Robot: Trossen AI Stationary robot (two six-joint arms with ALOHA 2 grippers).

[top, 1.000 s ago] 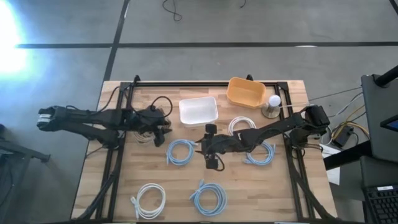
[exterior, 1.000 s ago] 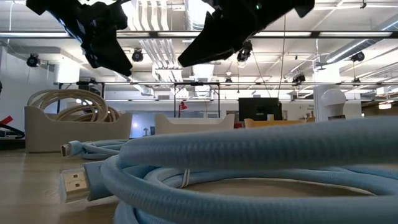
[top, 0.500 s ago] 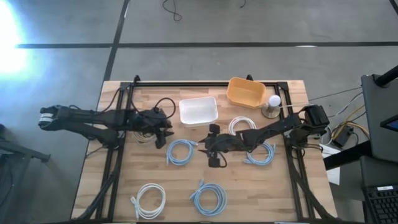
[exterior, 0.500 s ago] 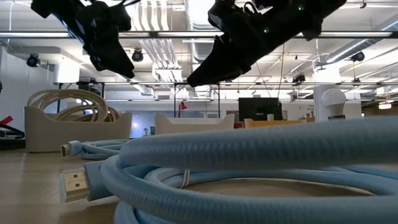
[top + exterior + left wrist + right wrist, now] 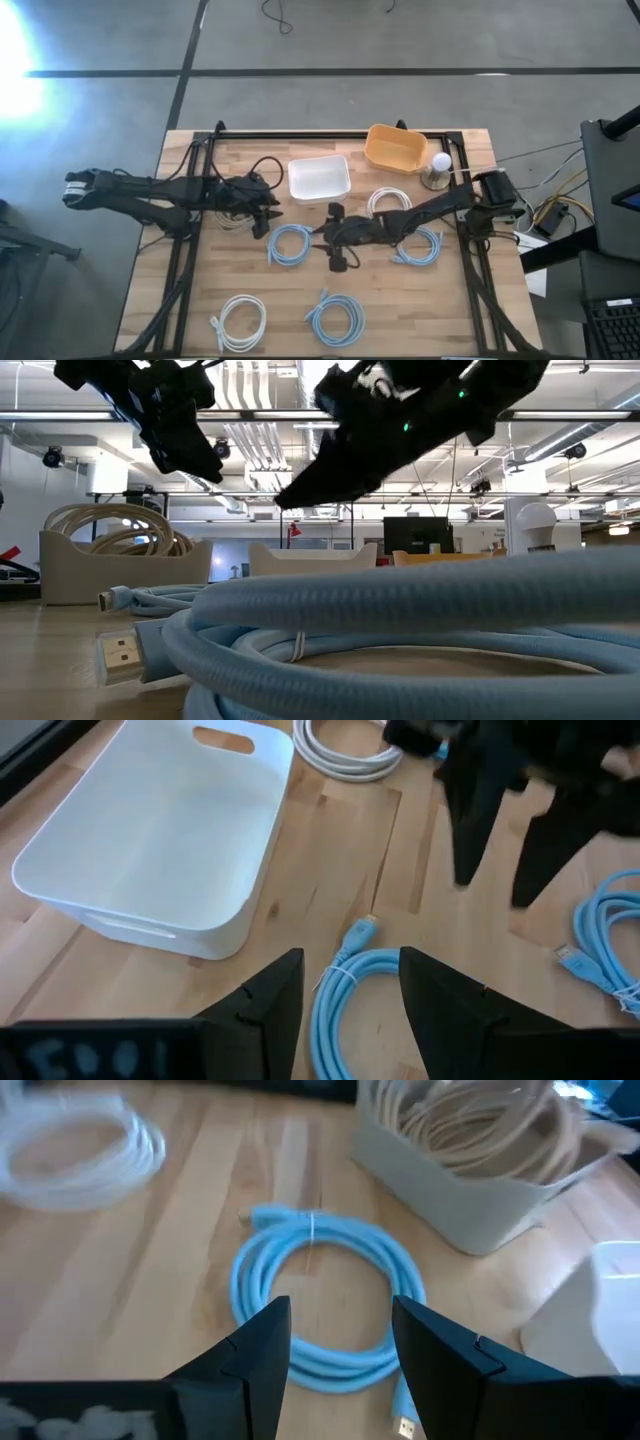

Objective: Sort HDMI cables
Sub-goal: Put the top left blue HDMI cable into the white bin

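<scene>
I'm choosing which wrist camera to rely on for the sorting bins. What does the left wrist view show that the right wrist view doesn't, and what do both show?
Only the left wrist view shows the whole empty white bin, a white cable coil beyond it, and the right gripper, its dark fingers apart above the wood.

Only the right wrist view shows the beige bin holding tan cables, and a blurred white coil lying on the table.

Both show the same light blue coil on the table between the two open grippers; the right wrist view sees nearly all of it, the left wrist view only part.
</scene>
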